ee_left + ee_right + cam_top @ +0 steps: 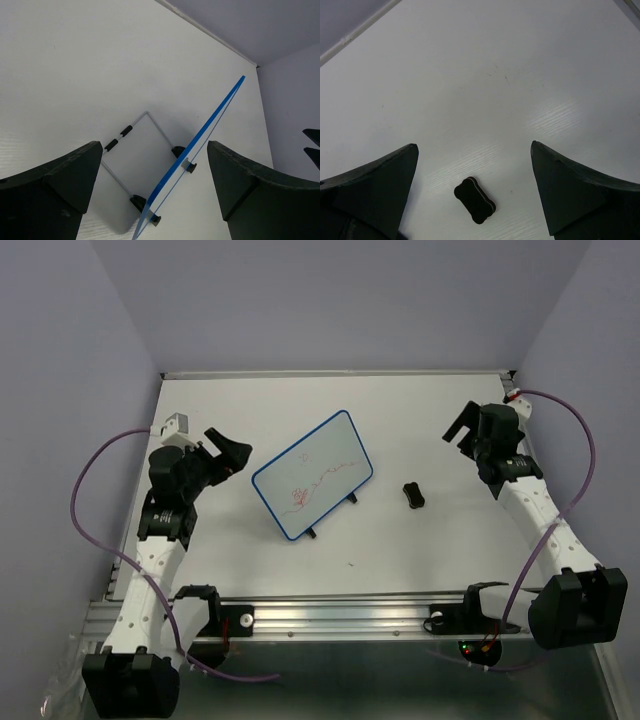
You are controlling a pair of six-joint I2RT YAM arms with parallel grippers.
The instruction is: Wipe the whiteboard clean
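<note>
The whiteboard [312,474], blue-framed with red scribbles on its face, stands tilted on black feet in the middle of the table. The left wrist view shows it edge-on [192,156] with its wire stand behind. A small black eraser [413,494] lies on the table to the board's right, and also shows in the right wrist view [475,200]. My left gripper [232,454] is open and empty, just left of the board. My right gripper [462,427] is open and empty, raised behind and to the right of the eraser.
The white tabletop [420,550] is bounded by lilac walls at the back and sides. An aluminium rail [340,618] with the arm bases runs along the near edge. Purple cables loop beside both arms.
</note>
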